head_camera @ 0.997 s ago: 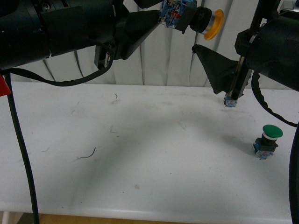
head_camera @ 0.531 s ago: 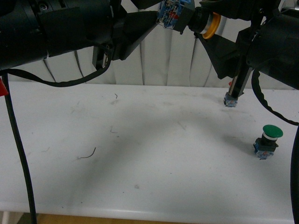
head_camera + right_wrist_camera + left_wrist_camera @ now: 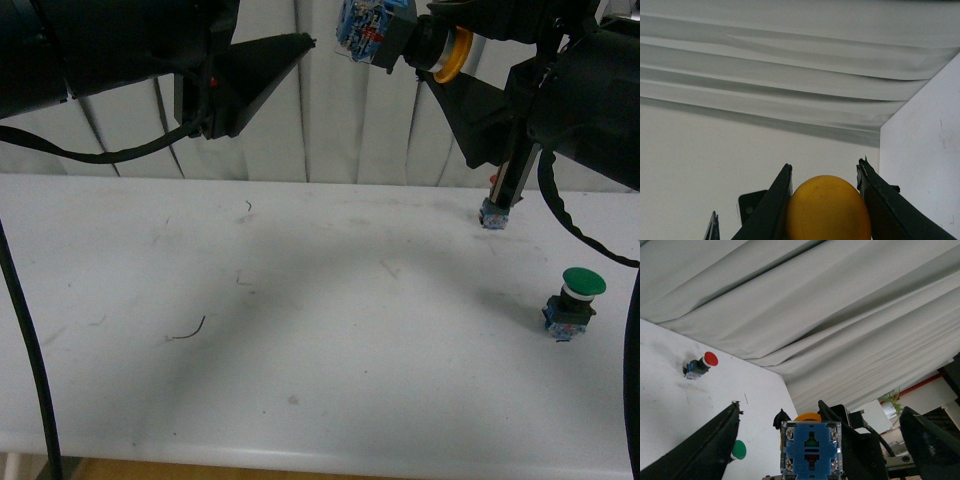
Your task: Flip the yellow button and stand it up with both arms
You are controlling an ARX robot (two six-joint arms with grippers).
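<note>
High above the table, the yellow button (image 3: 400,38) lies sideways, blue base (image 3: 365,28) pointing left and yellow cap (image 3: 458,52) pointing right. My right gripper (image 3: 824,172) is shut on the cap (image 3: 827,207), one black finger on each side of it. My left gripper (image 3: 822,412) is open. Its fingers (image 3: 715,440) are spread wide of the blue base (image 3: 811,450) and do not touch it. In the front view only one left finger (image 3: 265,62) shows, a little left of the base.
A green-capped button (image 3: 575,298) stands on the white table (image 3: 300,330) at the right. A red-capped one (image 3: 702,362) lies further back, mostly hidden behind the right arm (image 3: 590,110) in the front view. Pleated curtain behind the table.
The right gripper shut on the yellow cap. The left gripper then let go of the blue base and drew back to the left.
</note>
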